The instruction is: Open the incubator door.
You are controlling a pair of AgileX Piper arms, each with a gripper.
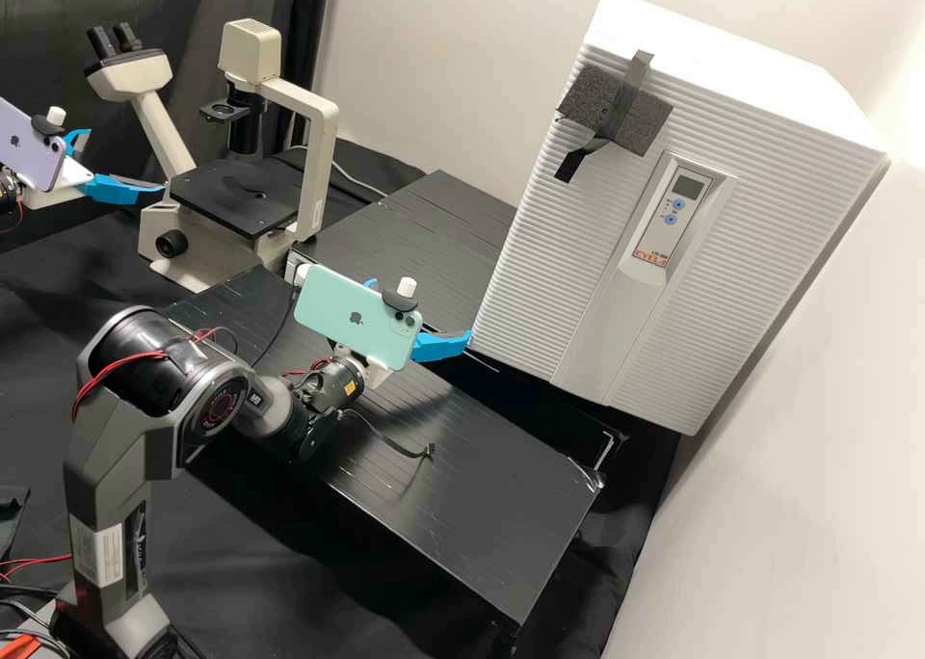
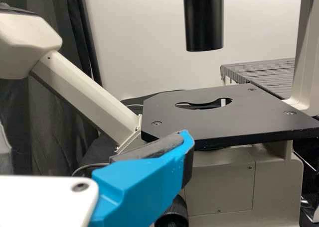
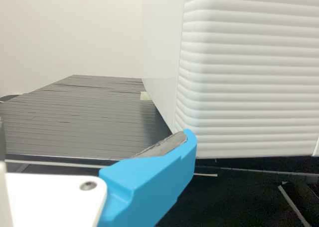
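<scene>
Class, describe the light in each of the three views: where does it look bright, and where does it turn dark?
High view: the wall glares near the incubator, while the cloth beneath falls nearly black; left wrist view: pale wall behind, dark curtain in shade; right wrist view: slatted bench top darkens beside the incubator.

High view: brightest glow on the wall (image 1: pixel 911 110), upper right. Incubator (image 1: pixel 761 91): upper face bright, ribbed front softly shaded, deep shadow beneath. Dull sheen on table (image 1: pixel 482 514); curtain (image 1: pixel 58 9) dim. Right wrist view: pale light on wall, grey sheen across table.
</scene>
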